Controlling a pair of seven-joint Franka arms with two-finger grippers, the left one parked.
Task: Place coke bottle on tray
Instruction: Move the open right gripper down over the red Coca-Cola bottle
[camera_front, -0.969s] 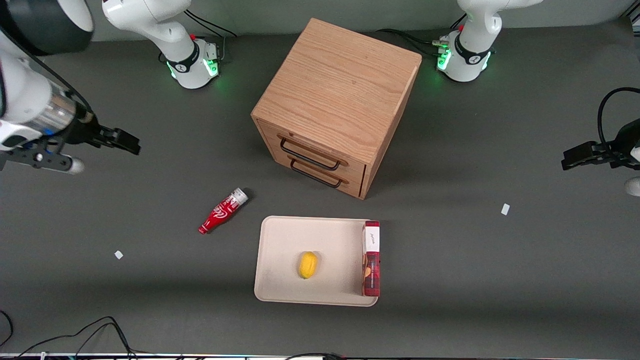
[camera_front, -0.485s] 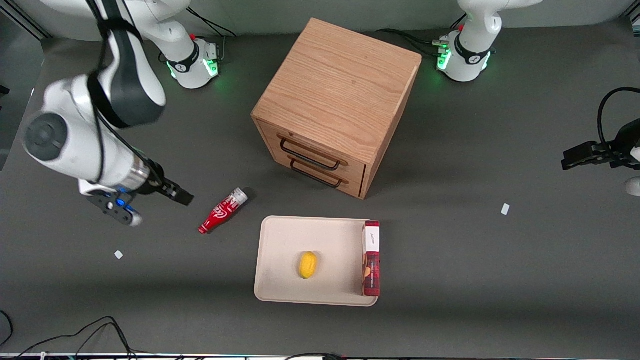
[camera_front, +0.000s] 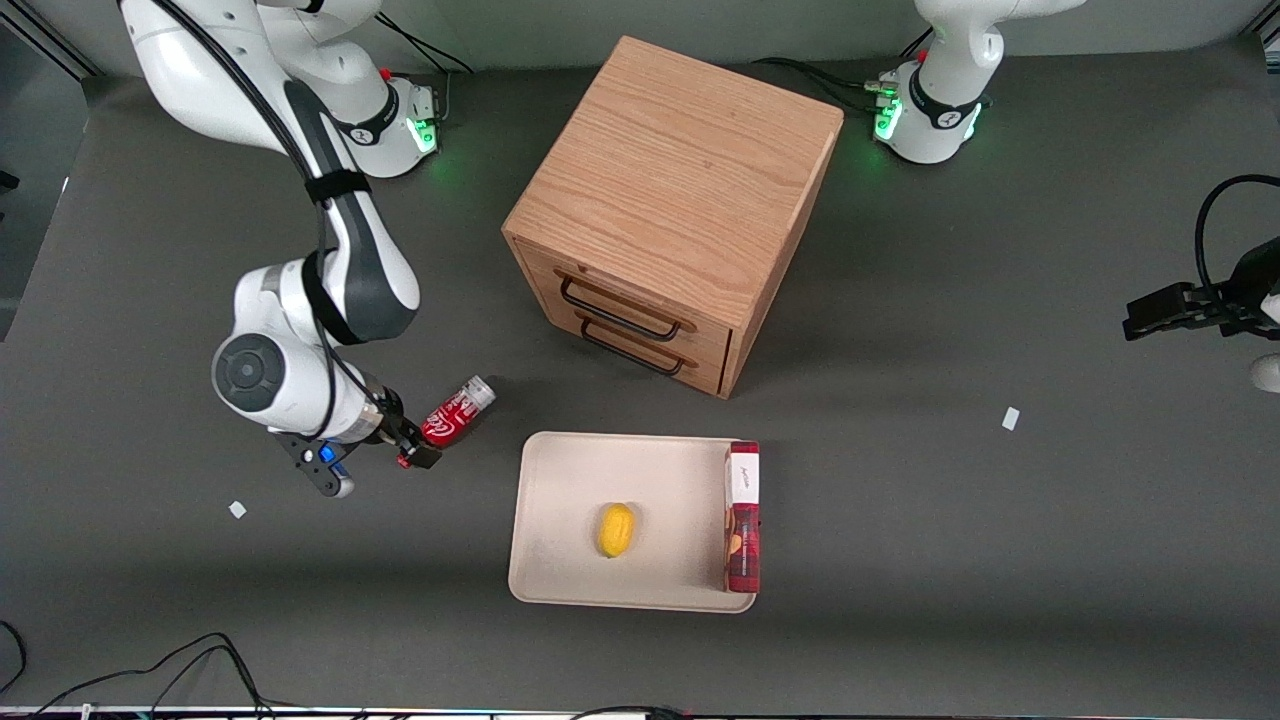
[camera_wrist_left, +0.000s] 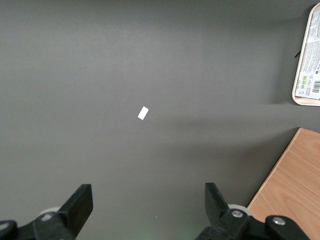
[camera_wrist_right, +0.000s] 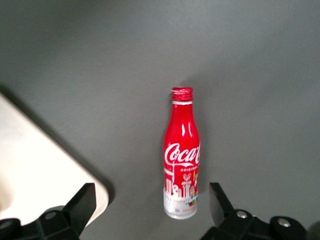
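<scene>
Hovering with fingers spread, the pincer (camera_front: 420, 448) sits over the cap end of the coke bottle (camera_front: 455, 415), apparently lying toward one o'clock on the counter (camera_front: 900, 500).

We see the table (camera_front: 900, 520) evenly lit from above, with the cabinet (camera_front: 670, 210) throwing a soft shadow toward the parked arm's end and green lamps glowing at both arm bases. In the right wrist view the gripper (camera_wrist_right: 150, 212), fingers spread, hangs above the coke bottle (camera_wrist_right: 181, 160), which carries a pale glare streak along its neck. The tray (camera_wrist_right: 40, 160) corner there looks washed out and slightly soft.
</scene>
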